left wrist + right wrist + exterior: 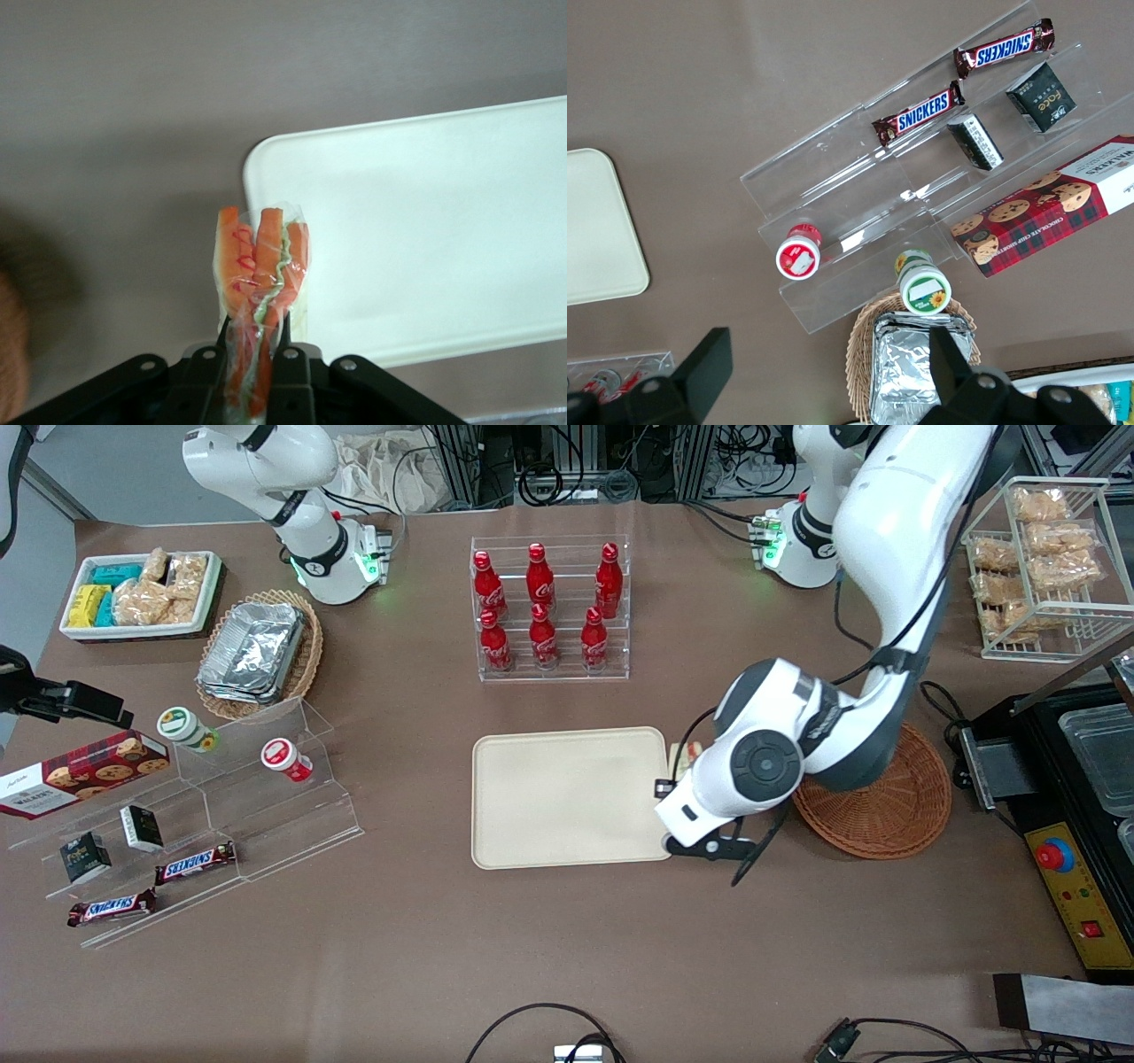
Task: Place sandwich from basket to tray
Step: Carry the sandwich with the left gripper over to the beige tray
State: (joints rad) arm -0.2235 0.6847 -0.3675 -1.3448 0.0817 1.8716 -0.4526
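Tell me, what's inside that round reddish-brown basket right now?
Nothing visible in the part of the basket that shows, only bare weave. The arm covers the portion nearest the tray. The sandwich is out, gripped in the claw over the tray's edge.

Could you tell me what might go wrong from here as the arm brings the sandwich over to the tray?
The claw pinches only one end of the plastic-wrapped sandwich, so it might slip out. It hangs over the tray corner, so an early release could land it on the rim or the table.
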